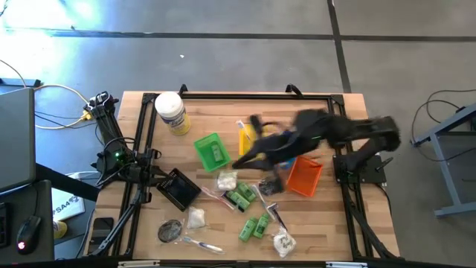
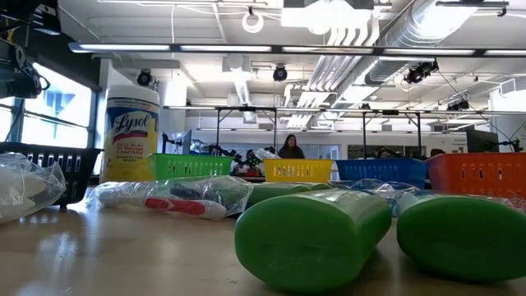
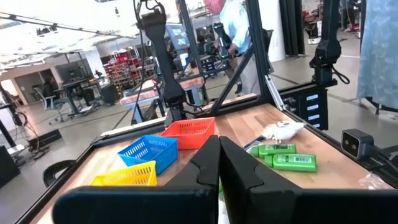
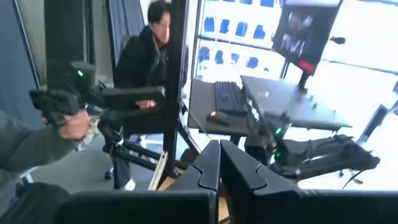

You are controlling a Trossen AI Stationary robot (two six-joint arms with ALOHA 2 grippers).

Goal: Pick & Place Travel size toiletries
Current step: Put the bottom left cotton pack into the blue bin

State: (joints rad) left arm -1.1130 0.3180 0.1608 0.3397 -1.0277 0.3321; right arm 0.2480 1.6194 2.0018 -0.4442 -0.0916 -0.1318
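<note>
So right now the right arm is stretched out over the middle of the table (image 1: 342, 231), its right gripper (image 1: 245, 158) hanging between the green tray (image 1: 210, 151) and the yellow tray (image 1: 245, 138), fingers pressed together with nothing between them as far as its own wrist view shows. My read is it's travelling between picks, not carrying anything.

The left arm is parked at the table's left edge, near the black tray (image 1: 179, 188). The left gripper (image 3: 219, 168) is closed too, empty.

Most toiletries are still loose on the table: green tubes (image 1: 240, 197) in a cluster in front of the yellow tray (image 1: 305, 176), another pair of green tubes (image 1: 254, 226) nearer the front edge, a white packet (image 1: 195, 217), a dark round sachet (image 1: 169, 231), and a clear-wrapped toothbrush (image 2: 168, 197). Something green lies in the green tray already, can't tell what exactly.

Next move, I'd guess: draw the right arm back to the table's right side, away from the tubes. They're crowded, so nudging neighbours is the risk at the next pick.
</note>
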